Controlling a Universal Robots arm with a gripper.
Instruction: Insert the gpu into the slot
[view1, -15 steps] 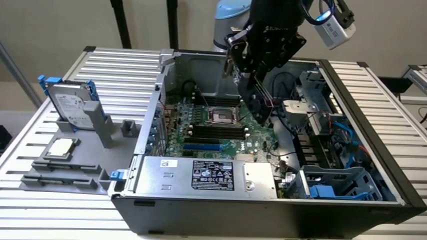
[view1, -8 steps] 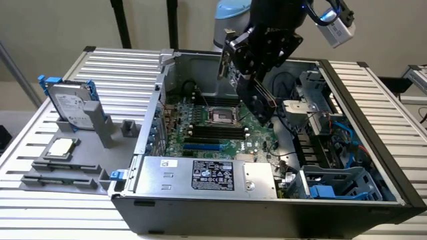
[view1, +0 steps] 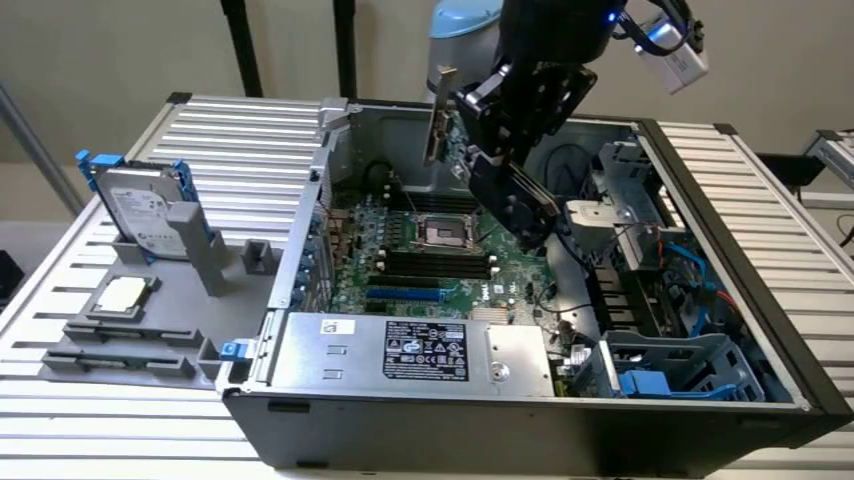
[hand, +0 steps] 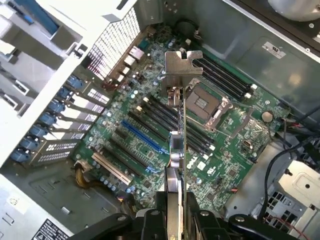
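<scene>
Gripper (hand: 175, 215) closed on the gpu (hand: 183, 67) — card edge-on, held above the motherboard (hand: 240, 165), blue slot (hand: 142, 137) uncovered, well apart.

So my claw (view1: 505, 135) has the gpu (view1: 518, 200) pinched, tilted, up in the air over the motherboard (view1: 454, 255) mid-way across the open case (view1: 534, 435). The blue slot (view1: 404, 295) sits near the silver power supply (view1: 414, 350) at the case's front edge, well apart from the card.
</scene>
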